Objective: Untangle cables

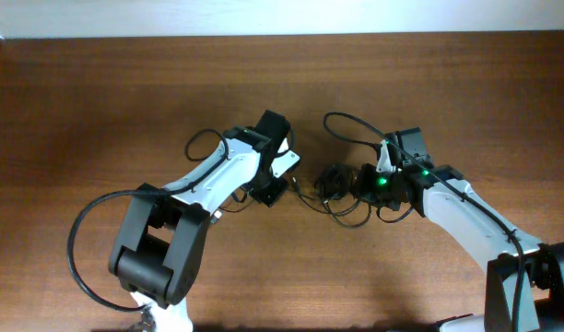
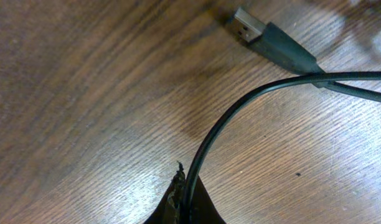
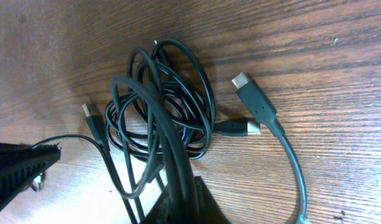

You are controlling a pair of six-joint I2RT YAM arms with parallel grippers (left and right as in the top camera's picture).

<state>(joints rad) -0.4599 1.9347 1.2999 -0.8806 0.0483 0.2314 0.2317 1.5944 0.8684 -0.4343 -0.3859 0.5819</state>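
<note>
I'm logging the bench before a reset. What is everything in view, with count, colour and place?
thin wiry cables: several, exact count hidden in the knot, black, mid-table between the grippers
plug ends: three in the right wrist view, black with metal tips, around the knot
wooden table: one, brown, under everything
robot arms: two, white and black, either side of the knot
left gripper: one, black, shut on a cable strand
right gripper: one, black, shut on a cable strand

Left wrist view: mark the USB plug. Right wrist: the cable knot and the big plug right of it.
USB plug (image 2: 246, 25), left wrist view, metal end.
cable knot (image 3: 158, 121), right wrist view, overlapping loops.
big plug (image 3: 259, 109), right wrist view, black housing.
</note>
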